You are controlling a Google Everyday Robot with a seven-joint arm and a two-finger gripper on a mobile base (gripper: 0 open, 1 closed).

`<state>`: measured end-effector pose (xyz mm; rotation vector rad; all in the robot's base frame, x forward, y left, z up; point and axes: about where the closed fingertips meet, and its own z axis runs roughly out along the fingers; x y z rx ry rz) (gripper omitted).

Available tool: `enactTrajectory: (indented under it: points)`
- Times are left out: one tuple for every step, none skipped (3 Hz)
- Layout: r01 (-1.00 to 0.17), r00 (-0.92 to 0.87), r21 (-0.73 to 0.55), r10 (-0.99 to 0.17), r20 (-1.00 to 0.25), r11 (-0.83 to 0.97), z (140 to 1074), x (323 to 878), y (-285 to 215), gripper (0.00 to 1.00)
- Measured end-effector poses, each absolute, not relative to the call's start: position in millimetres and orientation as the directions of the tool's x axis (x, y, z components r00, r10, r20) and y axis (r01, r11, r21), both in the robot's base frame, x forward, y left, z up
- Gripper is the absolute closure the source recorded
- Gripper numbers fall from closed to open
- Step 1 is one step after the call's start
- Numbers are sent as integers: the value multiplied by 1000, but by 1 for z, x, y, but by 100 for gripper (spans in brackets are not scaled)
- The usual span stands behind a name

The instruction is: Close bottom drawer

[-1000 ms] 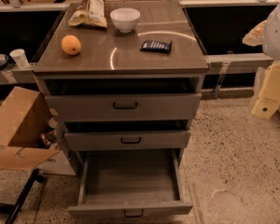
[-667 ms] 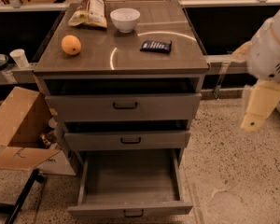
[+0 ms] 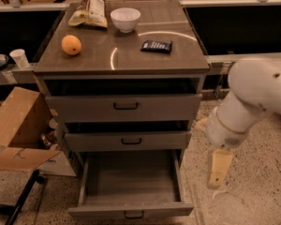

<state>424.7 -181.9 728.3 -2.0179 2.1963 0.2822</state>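
The bottom drawer (image 3: 131, 210) is the lowest of three grey-brown drawers in the cabinet. It stands pulled far out, its grey wood-grain inside bare, with a small black handle (image 3: 134, 214) on its flat front. The middle drawer (image 3: 129, 141) and the top drawer (image 3: 125, 107) stand out a little. My white arm (image 3: 253, 102) comes in from the right. My gripper (image 3: 218, 171) hangs pointing down to the right of the open bottom drawer, above the floor and apart from the cabinet.
On the cabinet top (image 3: 103, 60) lie an orange (image 3: 71, 45), a white bowl (image 3: 125, 18), a snack bag (image 3: 90, 6) and a dark flat item (image 3: 156, 46). An open cardboard box (image 3: 18, 130) stands at the left. A black stand leg (image 3: 18, 200) lies at the lower left.
My arm has swung in from the right edge, leftward and down, bringing the gripper low beside the bottom drawer. The drawers have not moved.
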Motion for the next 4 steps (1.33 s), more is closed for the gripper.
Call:
enactTrajectory:
  points:
    - [-988,-91,147,-957,-274,52,656,413,-168,0]
    - [-988,-91,147,-957,-274,52,656,413,-168,0]
    - [-986,-75,164,-960,-270,31,613,414,-159,0]
    - [-979,-29,199,-951,-307,-35,520,413,-135,0]
